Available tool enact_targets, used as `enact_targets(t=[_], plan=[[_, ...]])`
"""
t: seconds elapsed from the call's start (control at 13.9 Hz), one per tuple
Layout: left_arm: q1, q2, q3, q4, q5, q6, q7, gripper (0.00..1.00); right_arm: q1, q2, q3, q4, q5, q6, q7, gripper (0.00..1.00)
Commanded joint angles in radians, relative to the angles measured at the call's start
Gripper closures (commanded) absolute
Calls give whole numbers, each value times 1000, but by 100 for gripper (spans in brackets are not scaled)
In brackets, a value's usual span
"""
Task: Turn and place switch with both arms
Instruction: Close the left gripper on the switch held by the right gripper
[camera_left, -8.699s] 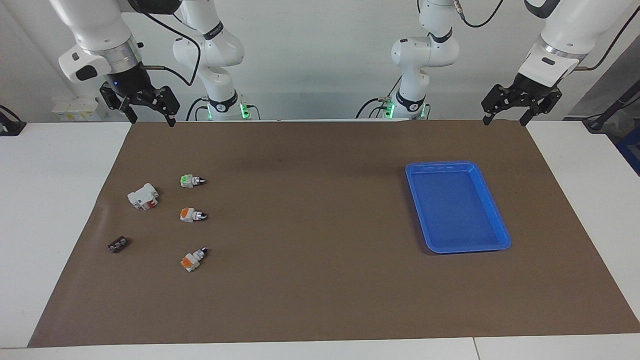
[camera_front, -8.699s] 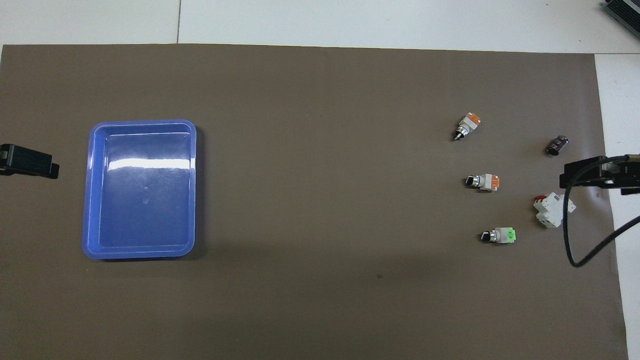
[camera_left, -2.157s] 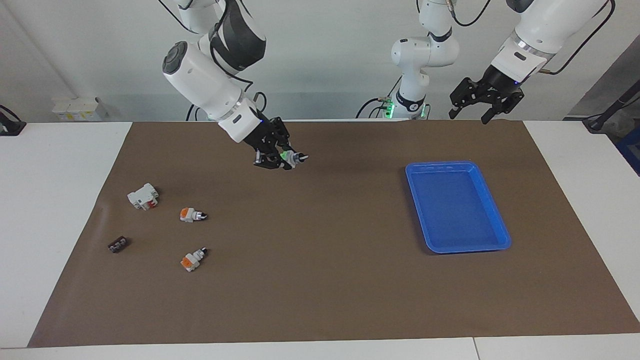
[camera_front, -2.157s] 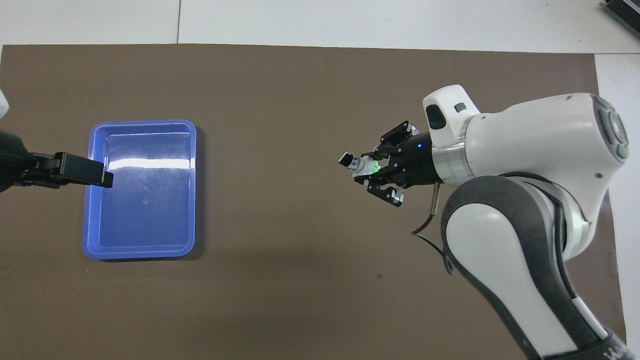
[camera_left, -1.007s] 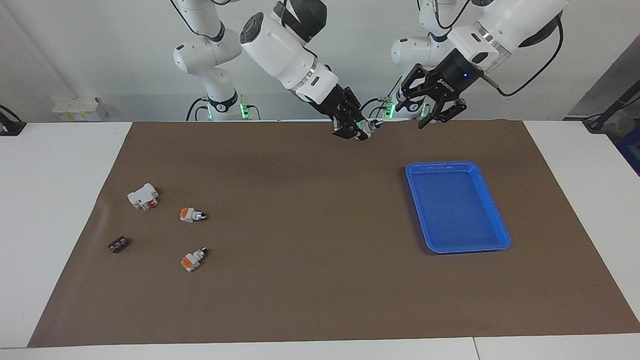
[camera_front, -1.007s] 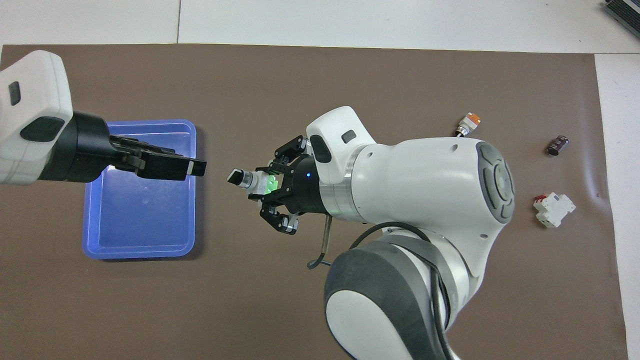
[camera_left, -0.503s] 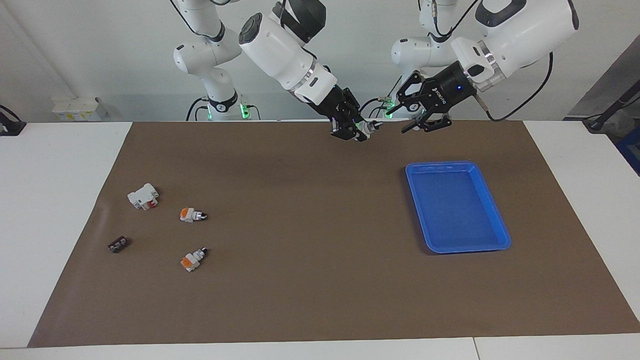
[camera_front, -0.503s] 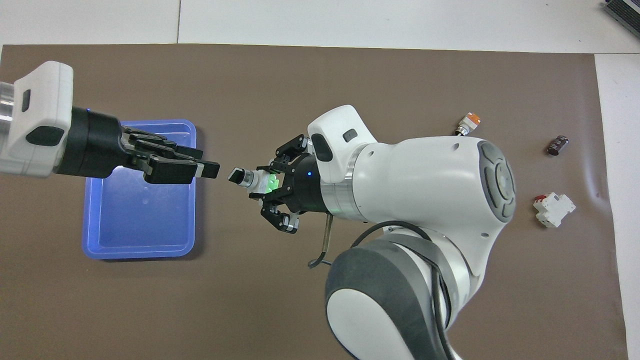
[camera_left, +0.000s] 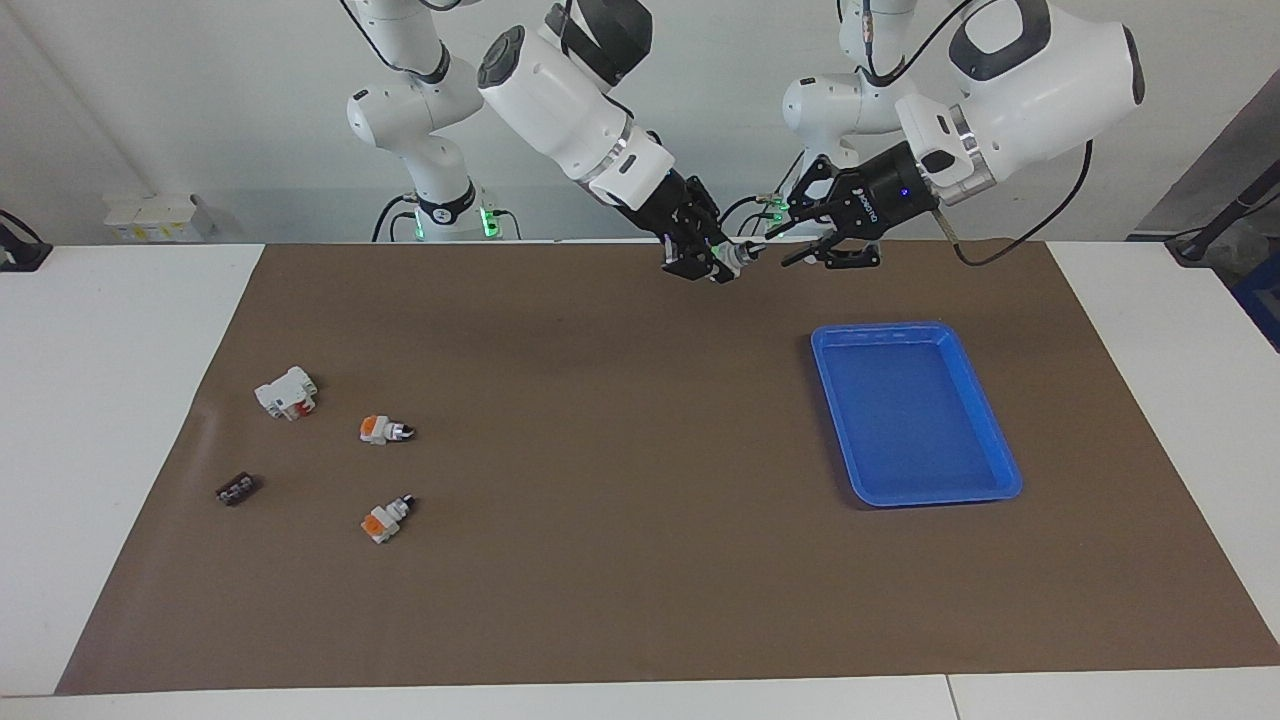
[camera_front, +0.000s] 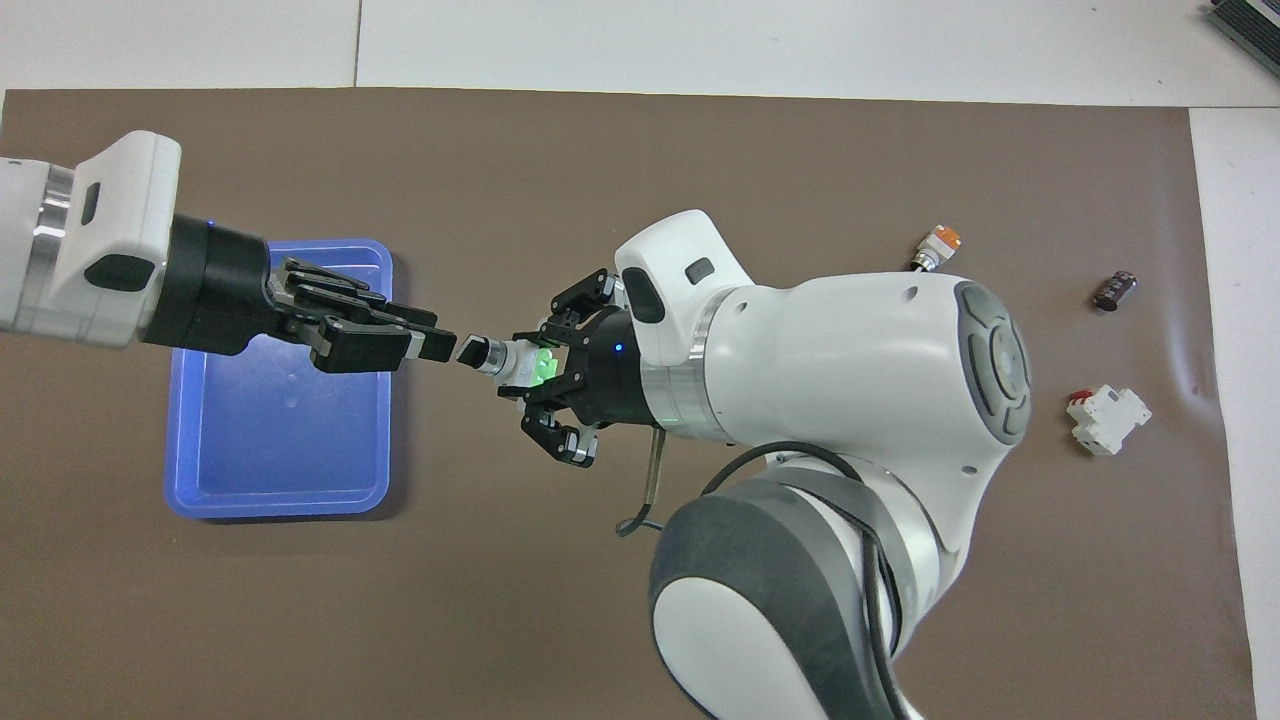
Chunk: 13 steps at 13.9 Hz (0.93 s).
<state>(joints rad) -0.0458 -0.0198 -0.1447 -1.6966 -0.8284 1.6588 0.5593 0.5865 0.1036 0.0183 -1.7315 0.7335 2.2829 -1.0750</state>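
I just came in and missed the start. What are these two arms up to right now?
The right gripper holds a small green-ended switch up in the air over the brown mat, with the knob end pointing at the other arm. The left gripper has come in open and its fingertips are right at the knob, not clearly closed on it. The blue tray sits empty at the left arm's end. Two orange-ended switches and a white breaker lie at the right arm's end.
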Motion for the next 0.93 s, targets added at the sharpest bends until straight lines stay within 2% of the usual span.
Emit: enact_targets(t=[0.0, 0.29, 0.36, 0.5, 0.86], plan=[[-5, -9, 1, -11, -20, -17, 22, 62, -2, 13, 3, 20, 0, 4, 1, 100], [-19, -14, -6, -23, -21, -14, 22, 64, -2, 15, 3, 20, 0, 4, 1, 100], [-23, -15, -6, -29, -21, -7, 22, 70, -2, 13, 3, 20, 0, 4, 3, 100], [-23, -19, -6, -38, -21, -4, 22, 74, -2, 13, 3, 20, 0, 4, 1, 100], [-42, -15, -7, -43, -21, 29, 33, 76, -4, 15, 3, 20, 1, 4, 3, 100]])
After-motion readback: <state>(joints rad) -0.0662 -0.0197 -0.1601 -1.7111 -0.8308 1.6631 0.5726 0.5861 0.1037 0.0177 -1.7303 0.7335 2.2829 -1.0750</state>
